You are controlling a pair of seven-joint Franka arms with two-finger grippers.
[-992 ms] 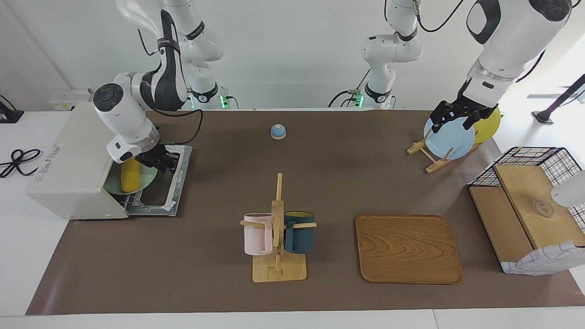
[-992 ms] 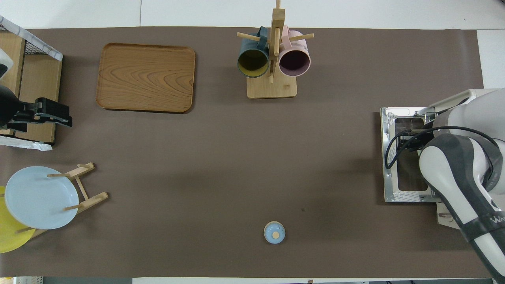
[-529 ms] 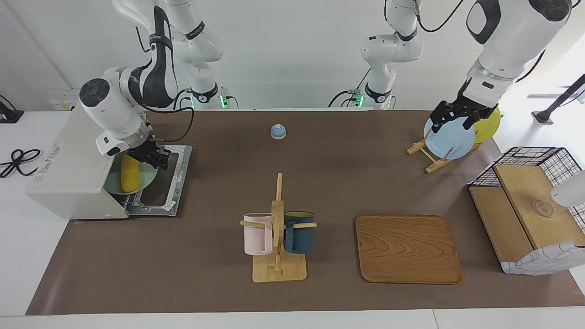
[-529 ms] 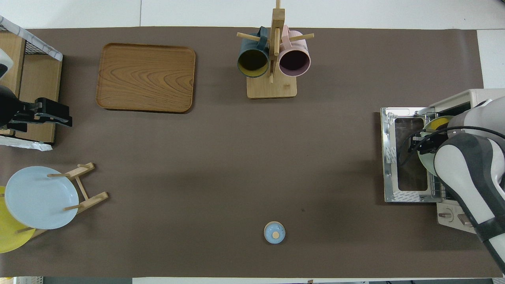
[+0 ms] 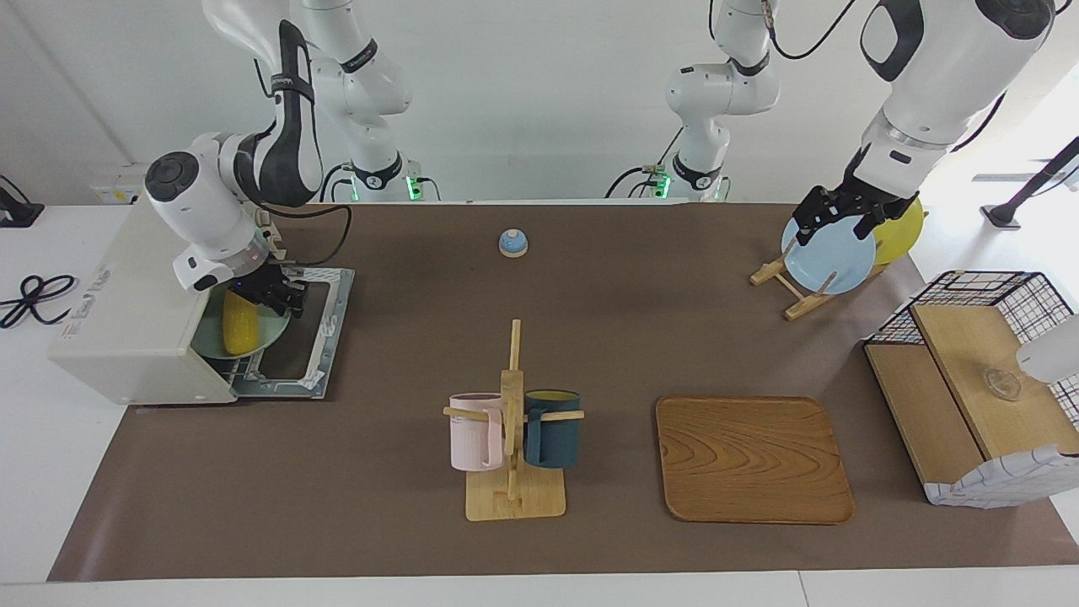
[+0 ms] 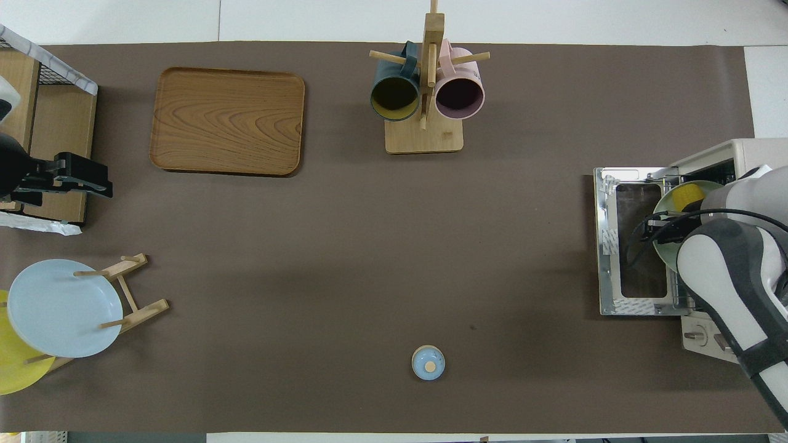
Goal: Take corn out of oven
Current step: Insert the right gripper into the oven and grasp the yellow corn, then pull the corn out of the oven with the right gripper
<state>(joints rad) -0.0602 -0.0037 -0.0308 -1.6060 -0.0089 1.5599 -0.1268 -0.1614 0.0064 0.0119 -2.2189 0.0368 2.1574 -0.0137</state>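
The oven point(image 5: 135, 312) stands at the right arm's end of the table with its door point(image 5: 314, 324) folded down flat, and the corn point(image 5: 239, 323) lies on a pale green plate point(image 5: 270, 330) on the rack at the oven's mouth, the cob's tip pointing to about 6 o'clock in the facing view. The right gripper point(image 5: 278, 295) sits at the plate's edge, at about 1 o'clock from the corn; how far its fingers are parted, and whether they hold anything, cannot be told. The left gripper point(image 5: 830, 221) waits by the wooden shelf point(image 5: 788, 287) at the left arm's end, its fingers spread and holding nothing.
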